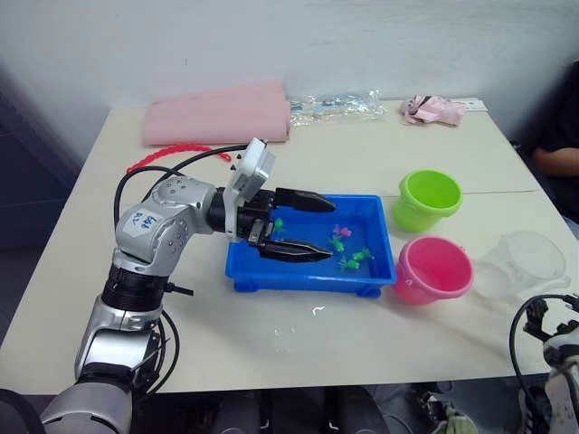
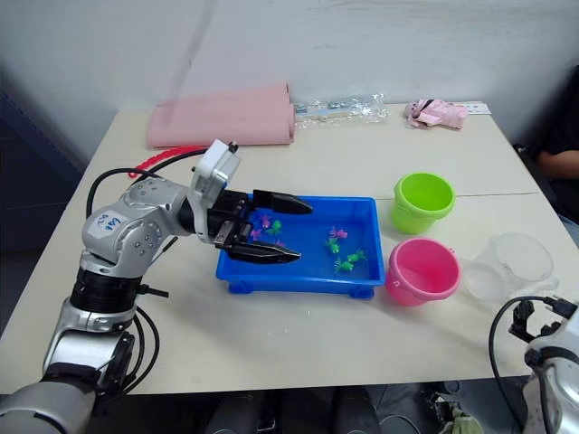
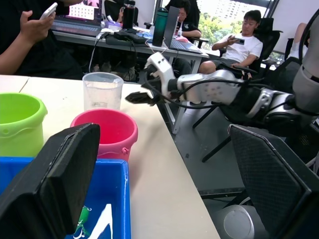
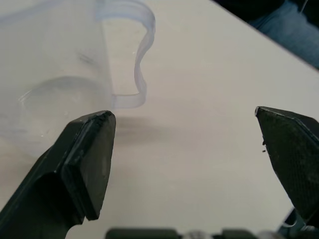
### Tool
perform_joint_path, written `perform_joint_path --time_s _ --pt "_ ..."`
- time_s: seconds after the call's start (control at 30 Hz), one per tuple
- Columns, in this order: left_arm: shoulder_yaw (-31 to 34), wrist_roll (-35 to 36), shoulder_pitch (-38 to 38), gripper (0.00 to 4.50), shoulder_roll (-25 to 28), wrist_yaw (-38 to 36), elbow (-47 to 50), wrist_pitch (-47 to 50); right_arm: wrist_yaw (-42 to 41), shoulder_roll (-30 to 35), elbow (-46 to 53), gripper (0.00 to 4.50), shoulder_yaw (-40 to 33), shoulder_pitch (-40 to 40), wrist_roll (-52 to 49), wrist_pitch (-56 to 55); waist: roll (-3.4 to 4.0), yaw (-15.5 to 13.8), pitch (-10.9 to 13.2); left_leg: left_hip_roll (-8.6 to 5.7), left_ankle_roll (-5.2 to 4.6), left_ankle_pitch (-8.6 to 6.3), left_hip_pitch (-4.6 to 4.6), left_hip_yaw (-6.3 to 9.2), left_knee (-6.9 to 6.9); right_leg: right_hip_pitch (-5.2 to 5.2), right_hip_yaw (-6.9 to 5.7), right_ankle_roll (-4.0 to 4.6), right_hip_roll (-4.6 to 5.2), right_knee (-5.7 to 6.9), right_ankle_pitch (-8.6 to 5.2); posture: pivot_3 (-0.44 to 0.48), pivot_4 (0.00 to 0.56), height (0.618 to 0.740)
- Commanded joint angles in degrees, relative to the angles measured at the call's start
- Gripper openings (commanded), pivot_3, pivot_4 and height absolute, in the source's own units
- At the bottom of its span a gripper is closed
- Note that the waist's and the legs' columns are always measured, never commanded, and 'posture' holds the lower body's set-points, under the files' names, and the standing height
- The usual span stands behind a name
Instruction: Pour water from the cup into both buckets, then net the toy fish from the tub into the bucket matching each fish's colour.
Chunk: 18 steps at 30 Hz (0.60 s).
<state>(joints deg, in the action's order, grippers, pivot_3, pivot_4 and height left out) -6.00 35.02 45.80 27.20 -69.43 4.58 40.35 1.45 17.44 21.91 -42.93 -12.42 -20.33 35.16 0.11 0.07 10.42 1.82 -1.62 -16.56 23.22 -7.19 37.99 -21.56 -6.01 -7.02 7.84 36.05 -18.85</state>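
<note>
On the beige table (image 1: pixel 362 172) the fish (image 1: pixel 355 259) all lie in the tub (image 1: pixel 375 271), so netting appears not begun. The cup (image 1: pixel 525 262) stands right of the pink bucket (image 1: pixel 432 268) and green bucket (image 1: pixel 427 199); pouring cannot be confirmed. Left gripper (image 1: pixel 303 226) hovers spread over the tub, right gripper (image 4: pixel 184 149) spread beside the cup handle, both empty.

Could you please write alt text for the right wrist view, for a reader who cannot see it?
The right gripper hangs with open jaws over the pale table, empty. The clear cup stands just ahead, its handle facing the gap.

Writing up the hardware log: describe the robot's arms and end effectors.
Left arm: silver-grey rounded metal segments, black joints, looping black cables, a white sticker with blue writing, a white block at the wrist. Left end effector and right end effector: two flat, tapering black fingers each.
</note>
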Motion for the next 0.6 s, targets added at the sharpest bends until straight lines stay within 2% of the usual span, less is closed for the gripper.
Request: perform_joint_path --time_s 0.03,0.13,0.23,0.37,0.43,0.5,0.6 --pt "0.3 0.6 -0.2 4.5 0.9 -0.4 0.7 -0.1 -1.3 2.8 13.0 4.45 -2.6 -3.9 -2.6 4.8 0.0 0.0 0.0 0.0 0.0 0.0 -0.01 0.0 0.0 0.0 0.01 0.0 0.0 -0.02 0.0 0.0 0.15 0.738" --pt "0.4 0.2 -1.5 4.5 1.4 -0.5 0.9 -0.9 -5.6 5.6 19.7 4.45 -6.4 -6.5 -9.5 8.7 0.0 0.0 0.0 0.02 0.0 -0.01 -0.03 0.0 0.01 0.0 0.03 0.0 -0.01 -0.06 0.0 0.0 0.15 0.738" --pt "1.1 -0.3 -3.9 4.5 1.9 -0.8 1.6 -3.9 -12.6 11.4 23.9 4.45 -11.8 -8.5 -19.9 11.9 0.0 0.0 0.0 0.01 -0.04 -0.03 -0.04 -0.02 0.0 0.0 0.05 0.0 0.0 -0.1 0.0 0.0 0.15 0.738" --pt "1.9 1.0 -6.5 4.5 4.3 -1.1 3.0 -2.6 -22.4 23.2 26.2 4.45 -16.3 -9.0 -45.6 15.2 -0.1 -0.1 0.1 0.01 -0.11 -0.07 -0.04 0.02 0.01 0.04 0.03 0.01 0.03 -0.14 0.0 0.0 0.15 0.738" --pt "2.9 2.6 -7.4 4.5 5.1 -0.4 4.1 -0.6 -28.9 30.2 26.5 4.45 -13.8 -8.1 -51.2 15.6 -0.12 0.0 0.1 0.01 -0.17 -0.11 -0.05 0.03 0.02 0.05 0.03 0.01 0.06 -0.17 0.0 0.0 0.15 0.738" --pt "3.4 1.4 -10.1 4.5 7.3 0.3 6.2 -1.2 -33.0 36.4 24.4 4.45 -5.5 -2.2 -52.3 14.8 -0.23 0.0 0.1 0.01 -0.19 -0.12 -0.04 0.09 0.03 0.11 0.04 0.01 0.09 -0.22 0.0 0.0 0.15 0.738" --pt "4.1 -2.7 -15.8 4.5 12.4 0.4 8.4 -4.9 -34.8 40.1 19.7 4.45 8.3 9.6 -51.9 13.9 -0.39 0.8 0.1 0.01 -0.18 -0.13 -0.06 0.06 0.04 0.08 0.04 0.01 0.11 -0.22 0.0 0.0 0.15 0.738"
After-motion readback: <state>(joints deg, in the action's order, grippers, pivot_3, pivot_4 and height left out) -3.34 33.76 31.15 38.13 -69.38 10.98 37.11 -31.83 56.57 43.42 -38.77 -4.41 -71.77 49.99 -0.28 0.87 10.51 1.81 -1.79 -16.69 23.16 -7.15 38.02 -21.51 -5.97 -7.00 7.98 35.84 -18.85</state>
